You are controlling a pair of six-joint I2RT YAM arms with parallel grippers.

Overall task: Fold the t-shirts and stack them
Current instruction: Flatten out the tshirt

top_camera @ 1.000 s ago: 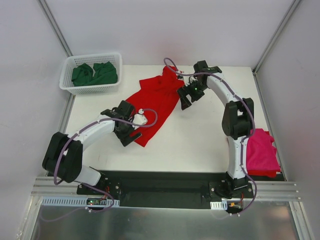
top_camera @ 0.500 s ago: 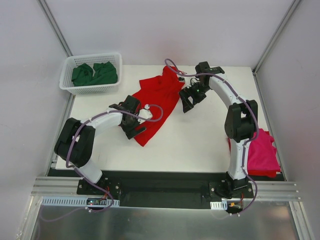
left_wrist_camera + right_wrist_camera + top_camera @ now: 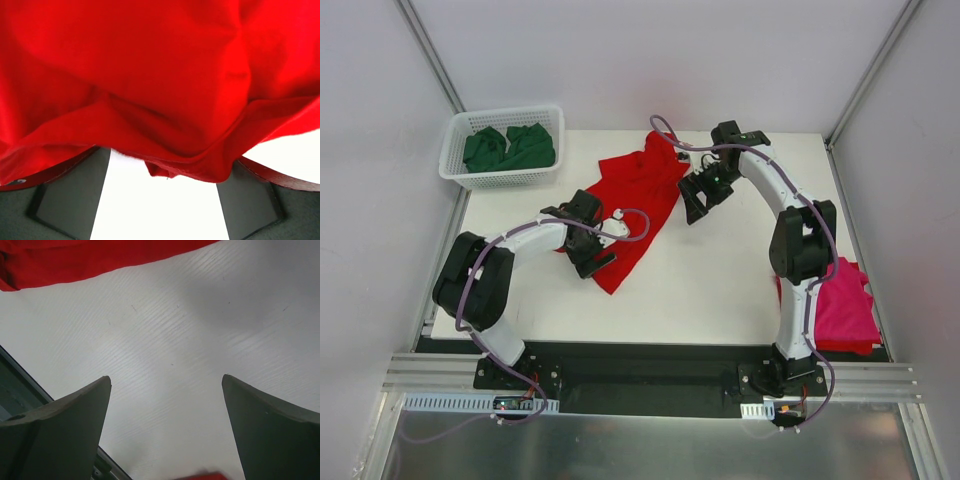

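SURFACE: white table inside pale grey walls; white plastic lattice basket of dark green t-shirts at far-left corner; folded magenta-pink t-shirt near right | LEFT: left gripper wide apart; bright red t-shirt hem lies between its jaws, unpinched | RIGHT: right gripper wide open over bare table beside the red cloth; holds nothing

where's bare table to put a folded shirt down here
Widest bare table: near middle, between the red shirt, the right arm and the base rail. Smaller patch at the far right corner. Crowded: basket far left, pink shirt near right.
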